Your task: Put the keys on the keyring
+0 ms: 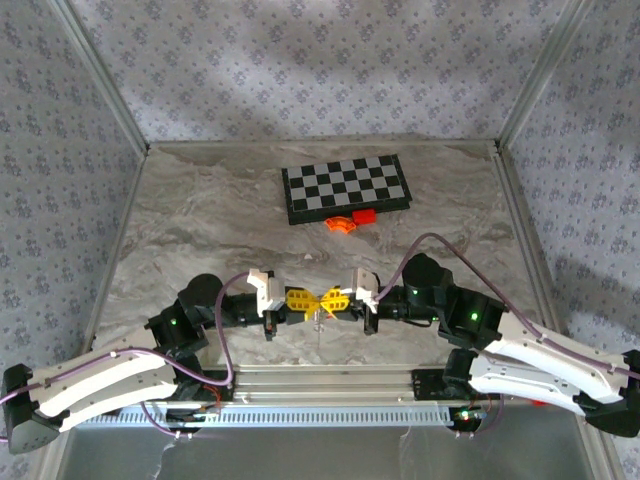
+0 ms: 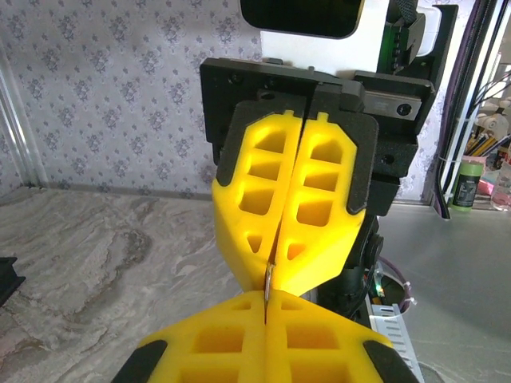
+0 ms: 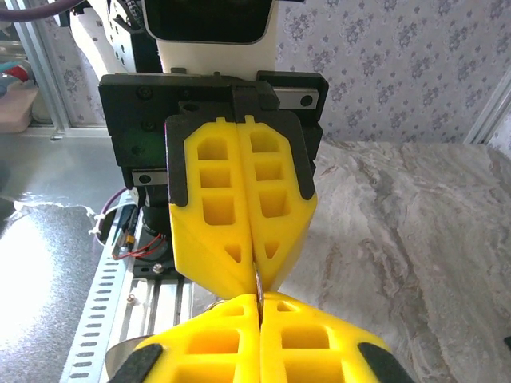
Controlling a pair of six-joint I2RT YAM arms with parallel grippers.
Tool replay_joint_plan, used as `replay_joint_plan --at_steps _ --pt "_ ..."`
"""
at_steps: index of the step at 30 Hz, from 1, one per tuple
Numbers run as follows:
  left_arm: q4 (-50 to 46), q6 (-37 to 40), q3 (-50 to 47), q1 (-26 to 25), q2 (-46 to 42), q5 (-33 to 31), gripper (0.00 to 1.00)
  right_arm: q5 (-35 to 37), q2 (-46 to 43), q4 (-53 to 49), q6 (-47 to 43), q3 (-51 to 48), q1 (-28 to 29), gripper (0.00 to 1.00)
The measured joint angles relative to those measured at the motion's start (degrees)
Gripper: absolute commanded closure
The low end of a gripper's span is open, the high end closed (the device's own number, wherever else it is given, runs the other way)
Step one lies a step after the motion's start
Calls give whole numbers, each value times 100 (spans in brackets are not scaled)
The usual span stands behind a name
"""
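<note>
My left gripper (image 1: 308, 299) and right gripper (image 1: 332, 299) meet tip to tip above the near middle of the table, both shut. A thin silvery edge of the keyring (image 2: 268, 279) is pinched between the two sets of yellow fingers. In the left wrist view my left gripper (image 2: 266, 300) faces the right gripper (image 2: 276, 254). The right wrist view has the same ring edge (image 3: 258, 281) between my right gripper (image 3: 259, 300) and the left gripper (image 3: 255, 267). From above, a fine bit of the keyring (image 1: 318, 318) hangs below the fingertips. The keys hang below the fingertips.
A small chessboard (image 1: 345, 188) lies at the back middle of the marble table (image 1: 200, 240). An orange curved piece (image 1: 342, 224) and a red block (image 1: 364, 215) sit at its near edge. A slotted metal rail (image 1: 320, 413) runs along the near edge; patterned walls enclose the table.
</note>
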Motion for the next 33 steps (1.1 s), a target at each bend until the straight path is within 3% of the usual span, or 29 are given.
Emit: replay_joint_plan --at_steps 3,9,14,20,30,33 --pt "-57 20 0 0 0 -20 100 7 2 -48 -22 0 0 100" --pt "-837 361 162 -42 -13 -487 73 240 153 -577 -192 151 13 100" --pt "-1818 603 717 -37 13 -927 73 678 402 -1331 -518 632 190 100" --pt "-2352 728 990 -37 155 -918 71 898 702 -1912 -833 1097 341 100" --pt "-2538 726 1001 -37 319 -601 68 1064 1156 -2420 -1091 1473 411 100" --pt "-2503 721 1001 -37 332 -570 72 1064 1224 -2535 -1108 1523 424 100"
